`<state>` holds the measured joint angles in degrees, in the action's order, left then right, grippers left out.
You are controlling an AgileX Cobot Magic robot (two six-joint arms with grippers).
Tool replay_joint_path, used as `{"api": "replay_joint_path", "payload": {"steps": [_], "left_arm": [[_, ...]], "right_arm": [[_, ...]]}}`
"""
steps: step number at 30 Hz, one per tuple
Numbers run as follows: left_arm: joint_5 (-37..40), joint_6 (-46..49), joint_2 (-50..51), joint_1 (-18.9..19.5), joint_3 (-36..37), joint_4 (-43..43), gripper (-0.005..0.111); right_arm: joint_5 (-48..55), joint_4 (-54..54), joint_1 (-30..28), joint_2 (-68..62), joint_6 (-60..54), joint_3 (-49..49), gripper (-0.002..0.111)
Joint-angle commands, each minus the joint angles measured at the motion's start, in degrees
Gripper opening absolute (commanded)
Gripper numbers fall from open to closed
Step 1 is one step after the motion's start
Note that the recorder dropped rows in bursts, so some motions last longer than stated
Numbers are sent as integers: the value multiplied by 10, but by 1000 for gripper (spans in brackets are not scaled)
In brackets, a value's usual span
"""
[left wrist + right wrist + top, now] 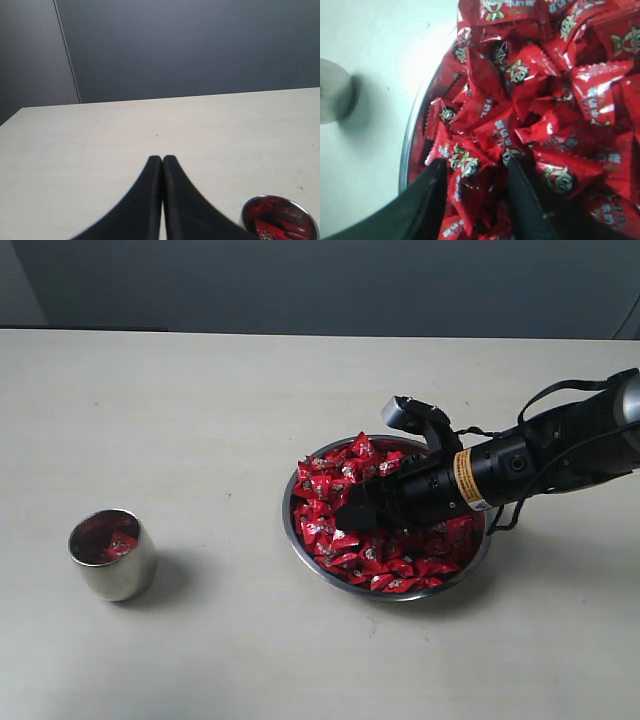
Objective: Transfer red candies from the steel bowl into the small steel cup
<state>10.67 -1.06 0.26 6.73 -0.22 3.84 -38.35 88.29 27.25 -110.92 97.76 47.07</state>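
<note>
The steel bowl (pixel 400 597) sits right of centre, heaped with red candies (pixel 325 488). My right gripper (pixel 352 514) is down in the pile near the bowl's left side. In the right wrist view it (pixel 476 164) is open, its black fingers (pixel 517 195) straddling one red candy (pixel 470 187) just inside the bowl's rim (pixel 407 150). The small steel cup (pixel 112 555) stands upright at the left with a few red candies (pixel 116 543) inside. My left gripper (pixel 162 159) is shut with nothing in it, above the table beside the cup (pixel 280 217); the exterior view does not show it.
The pale table (pixel 200 420) runs to a dark wall at the back. The cup shows as a grey blur (pixel 332 90) beyond the bowl in the right wrist view. The right arm (pixel 540 460) with its cables reaches in from the right edge.
</note>
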Motion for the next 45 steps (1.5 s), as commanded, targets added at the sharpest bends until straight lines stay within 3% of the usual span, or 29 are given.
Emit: {"api": "replay_joint_path", "payload": {"steps": [1,19,22,26,30,45], "left_arm": [[-4,-1,-3,0,2,1,0],[-2,-1,-3,0,2,1,0],[-2,-1,-3,0,2,1,0],[-2,-1,-3,0,2,1,0],[-2,-1,-3,0,2,1,0],[-4,-1,-3,0,2,1,0]], "right_arm": [[-11,-9,2,-22,-3,14,40],[-23,32,2,-37,39,30,39],[-21,32,2,-37,40,30,32],[-21,32,2,-37,40,30,12],[-25,32,2,-37,40,30,2],[25,88,2,52,62,30,1]]}}
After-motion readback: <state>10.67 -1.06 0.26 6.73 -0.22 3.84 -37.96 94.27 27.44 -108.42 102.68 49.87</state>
